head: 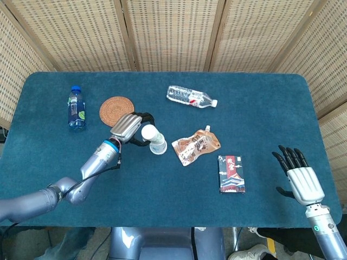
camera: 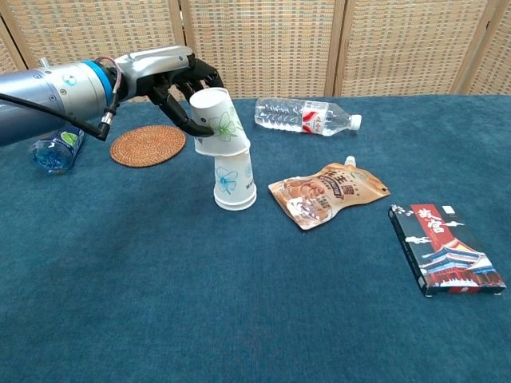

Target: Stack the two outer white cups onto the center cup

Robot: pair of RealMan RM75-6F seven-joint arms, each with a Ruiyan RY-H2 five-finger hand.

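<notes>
Left hand [camera: 180, 84] reached in from the left of frame, arm roughly level, fingers wrapped around an inverted white cup [camera: 217, 122], tilted and seated on top of the center cup [camera: 233, 182] mid-surface. Right hand [head: 301, 174] rested at lower right, fingers spread, holding nothing.

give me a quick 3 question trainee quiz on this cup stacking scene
1. True or false: the left hand holds a white cup tilted over the center cup.
2. Which thing lies nearest the center cup on its right? A) snack pouch B) black box C) clear bottle
3. Fill in: the right hand holds ____.

Key: 1 true; 2 A; 3 nothing
</notes>
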